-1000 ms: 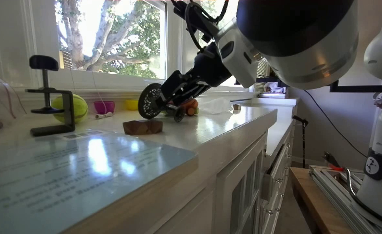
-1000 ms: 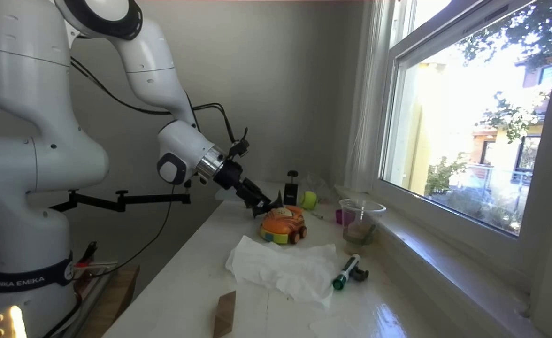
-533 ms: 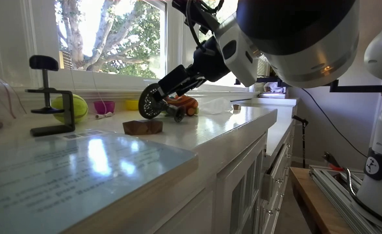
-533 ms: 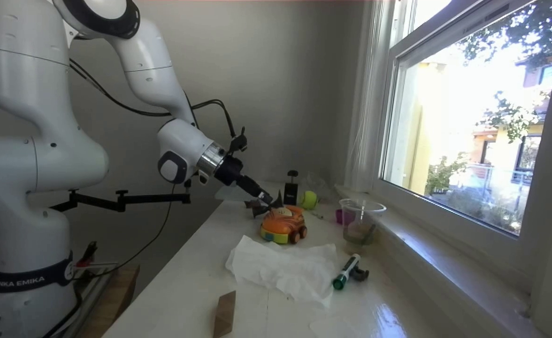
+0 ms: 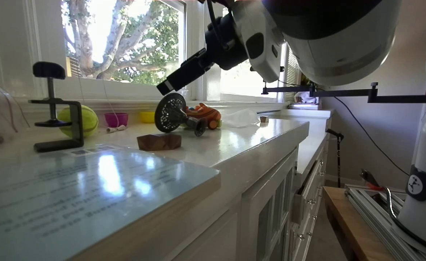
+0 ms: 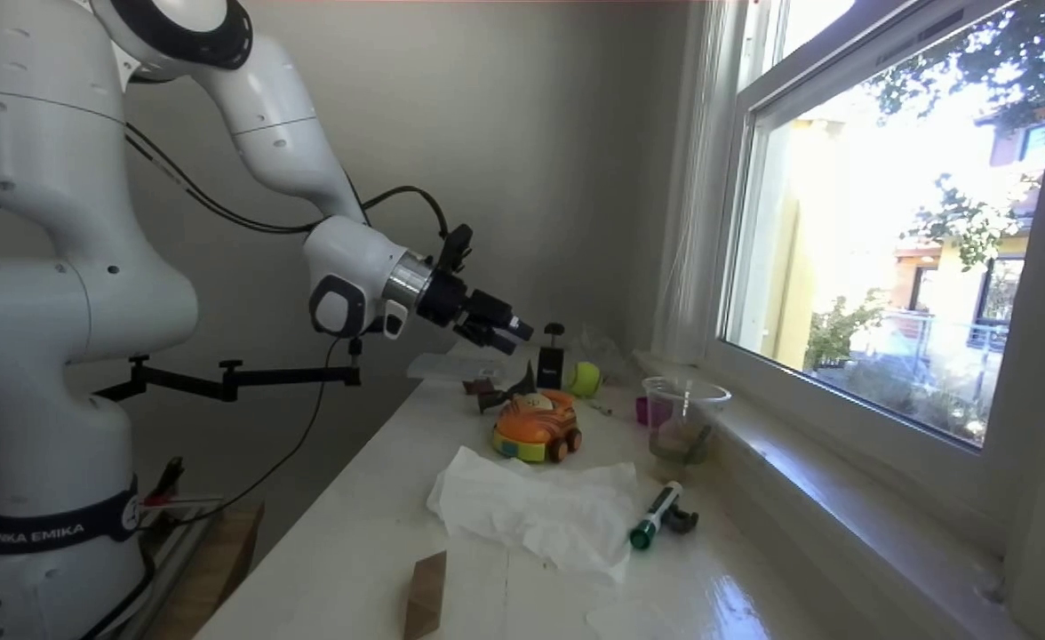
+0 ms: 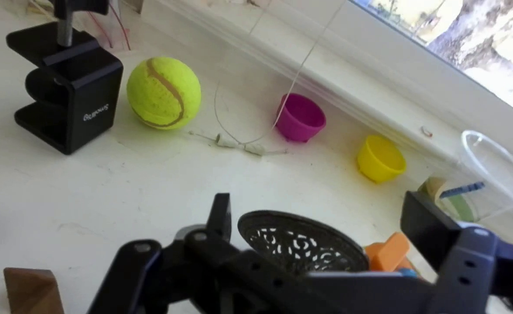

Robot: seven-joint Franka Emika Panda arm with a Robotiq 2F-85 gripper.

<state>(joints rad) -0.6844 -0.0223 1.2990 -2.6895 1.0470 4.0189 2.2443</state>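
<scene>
My gripper (image 5: 166,87) is open and empty, raised above the counter; it also shows in an exterior view (image 6: 514,336). In the wrist view its fingertips (image 7: 319,208) stand wide apart. Nearest to it, below, is a dark metal stand with a round perforated plate (image 5: 169,113), lying tilted on its side. The stand's plate shows between the fingers in the wrist view (image 7: 300,244), with its stem hidden by the gripper. An orange toy car (image 6: 536,422) stands beside the stand. A brown faceted block (image 5: 158,142) lies in front of the stand.
A black clamp (image 7: 93,104), a tennis ball (image 7: 164,92), a magenta cup (image 7: 300,117) and a yellow cup (image 7: 376,161) stand along the window side. A clear plastic cup (image 6: 687,400), crumpled white paper (image 6: 531,511) and a green marker (image 6: 656,516) are farther along. A pale printed board (image 5: 90,195) covers one end.
My gripper has risen from close around the metal stand to above it, and the wrist has turned. The stand, toy car and other things stay in place.
</scene>
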